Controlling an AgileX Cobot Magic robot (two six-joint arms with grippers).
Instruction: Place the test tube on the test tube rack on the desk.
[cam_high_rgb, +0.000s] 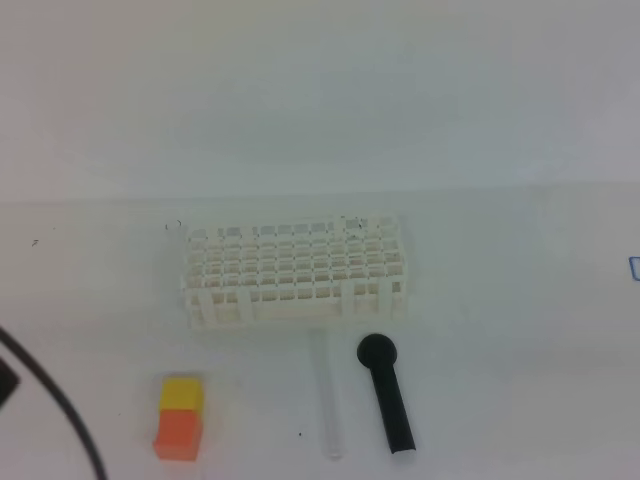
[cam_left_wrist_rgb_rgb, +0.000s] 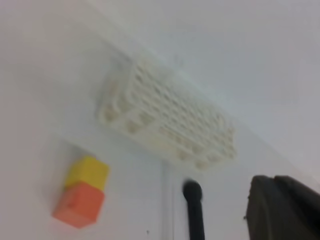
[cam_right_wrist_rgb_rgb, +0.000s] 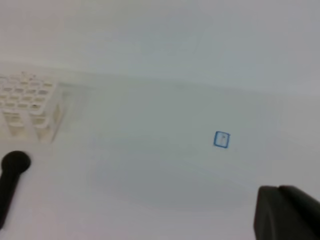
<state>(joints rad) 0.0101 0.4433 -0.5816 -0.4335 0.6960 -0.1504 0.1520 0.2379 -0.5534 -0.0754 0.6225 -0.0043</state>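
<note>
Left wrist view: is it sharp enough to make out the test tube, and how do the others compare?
Left wrist: soft blur, test tube barely a faint streak. Exterior high: sharper, tube readable beside the black tool. Right wrist: washed-out, tube not visible.

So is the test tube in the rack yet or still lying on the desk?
Lying flat on the desk, outside the test tube rack: the test tube rests beside the black tool.

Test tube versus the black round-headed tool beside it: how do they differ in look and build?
The test tube is clear and nearly invisible against the desk; the black tool is opaque and stands out. The test tube is slender and even; the black tool is thicker, with a round head at its rack end. Both lie flat, roughly parallel, in front of the test tube rack.
</note>
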